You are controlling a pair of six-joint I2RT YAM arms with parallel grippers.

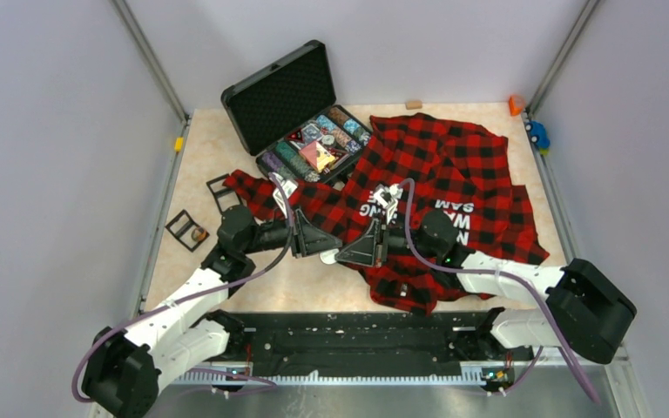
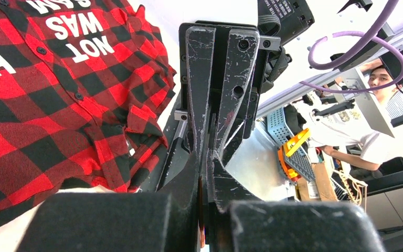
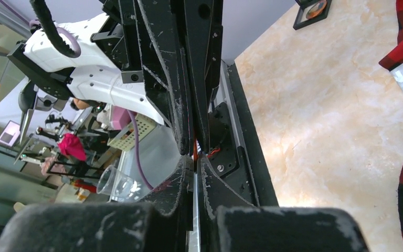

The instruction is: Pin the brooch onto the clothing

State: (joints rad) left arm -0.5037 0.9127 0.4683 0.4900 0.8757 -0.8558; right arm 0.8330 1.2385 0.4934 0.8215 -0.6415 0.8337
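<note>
The clothing is a red-and-black checked shirt with white lettering, spread over the right half of the table and also seen in the left wrist view. In front of its near-left hem my left gripper and right gripper meet tip to tip above the bare tabletop. The left gripper is shut on the brooch, which shows as a white round disc at its tips. The right gripper is shut too, and the same white round brooch sits at its tips.
An open black case with several coloured pieces in its tray stands behind the left arm. Two small black frames lie at the left. A wooden block, an orange thing and a blue toy sit by the far and right walls.
</note>
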